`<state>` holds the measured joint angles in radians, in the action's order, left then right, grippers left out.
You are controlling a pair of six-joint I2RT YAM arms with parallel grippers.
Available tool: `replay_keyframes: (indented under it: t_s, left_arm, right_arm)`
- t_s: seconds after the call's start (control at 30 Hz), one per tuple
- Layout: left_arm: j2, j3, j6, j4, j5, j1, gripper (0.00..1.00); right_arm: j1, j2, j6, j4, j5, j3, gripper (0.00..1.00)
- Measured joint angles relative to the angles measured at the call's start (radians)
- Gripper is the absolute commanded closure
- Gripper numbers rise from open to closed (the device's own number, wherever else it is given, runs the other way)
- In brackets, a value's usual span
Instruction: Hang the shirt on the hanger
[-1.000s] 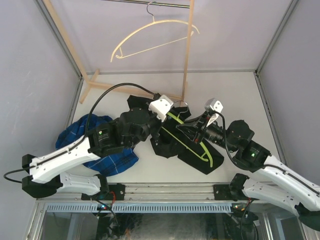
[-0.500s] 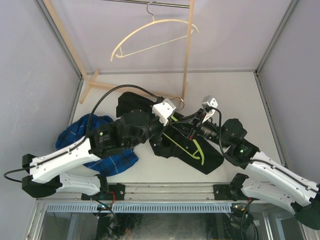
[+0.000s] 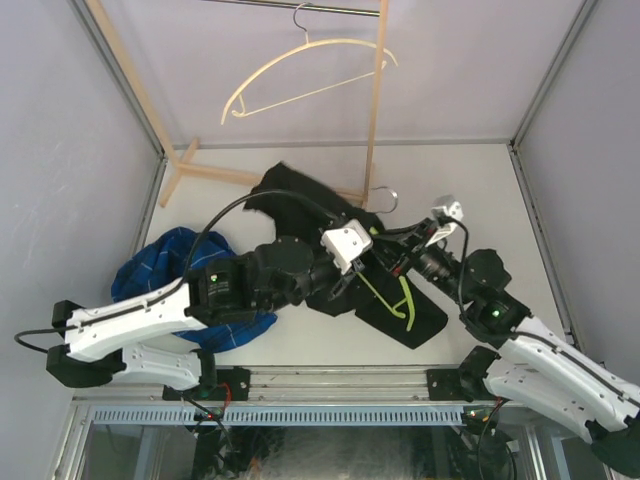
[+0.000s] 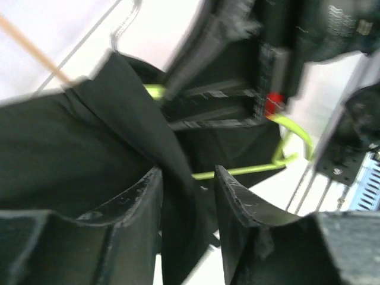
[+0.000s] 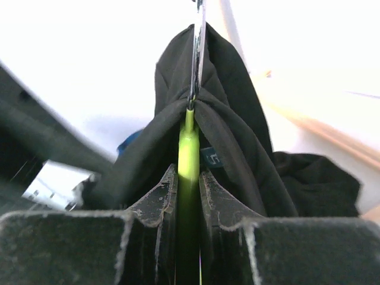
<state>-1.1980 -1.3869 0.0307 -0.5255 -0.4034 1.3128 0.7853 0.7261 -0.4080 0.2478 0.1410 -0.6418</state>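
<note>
Your right gripper (image 5: 189, 173) clamps the thin lime-green plastic hanger (image 5: 189, 139), the plain black button-up shirt (image 5: 237, 136) draped round its neck, at the middle of the tabletop (image 3: 480, 190). Your left gripper (image 4: 187, 178) stands parted about a shirt fold. One hanger arm lies bare, so the job looks about half done.

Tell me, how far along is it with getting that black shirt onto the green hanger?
Partway. Done: the shirt drapes round the neck of the hanger, hook sticking out. In hand: the right gripper clamps the hanger; the left gripper is open around a fold. Left: one green end lies bare and the shirt is bunched on the table.
</note>
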Motion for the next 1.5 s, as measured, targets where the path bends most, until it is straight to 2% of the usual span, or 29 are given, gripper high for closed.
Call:
replay_keyframes:
  t_s: [0.1, 0.23, 0.47, 0.73, 0.83, 0.97, 1.1, 1.23, 1.37, 1.43, 1.5]
  left_arm:
    - [0.019, 0.014, -0.019, 0.03, 0.05, 0.049, 0.34]
    - [0.102, 0.054, -0.04, 0.046, 0.068, 0.061, 0.27]
    - [0.289, 0.104, -0.048, 0.085, -0.014, 0.06, 0.22]
    - [0.401, 0.151, -0.051, 0.077, -0.194, 0.058, 0.21]
    - [0.435, 0.166, -0.056, 0.074, -0.251, 0.056, 0.21]
    - [0.5, 0.192, -0.064, 0.08, -0.332, 0.055, 0.21]
    - [0.583, 0.22, -0.066, 0.084, -0.389, 0.055, 0.16]
    - [0.669, 0.227, -0.065, 0.082, -0.426, 0.053, 0.1]
    - [0.679, 0.227, -0.063, 0.049, -0.422, 0.053, 0.05]
    - [0.664, 0.227, -0.058, 0.024, -0.401, 0.053, 0.0]
    - [0.639, 0.227, -0.045, 0.005, -0.367, 0.053, 0.0]
  right_arm:
    - [-0.032, -0.076, 0.014, -0.039, -0.097, 0.0, 1.0]
    - [-0.064, -0.175, 0.066, -0.126, -0.194, -0.028, 1.0]
    - [-0.075, -0.248, 0.243, -0.319, -0.257, -0.252, 1.0]
    - [-0.077, -0.266, 0.397, -0.374, -0.422, -0.563, 1.0]
    - [-0.077, -0.219, 0.401, -0.423, -0.387, -0.683, 1.0]
    - [-0.077, -0.073, 0.357, -0.51, -0.18, -0.808, 1.0]
    - [-0.046, 0.026, 0.293, -0.595, -0.016, -0.714, 1.0]
    - [-0.016, 0.062, 0.245, -0.735, -0.002, -0.529, 1.0]
    - [-0.021, -0.045, 0.201, -0.812, -0.031, -0.317, 1.0]
    - [-0.029, -0.112, 0.187, -0.808, -0.032, -0.263, 1.0]
    - [-0.034, -0.169, 0.182, -0.761, -0.022, -0.214, 1.0]
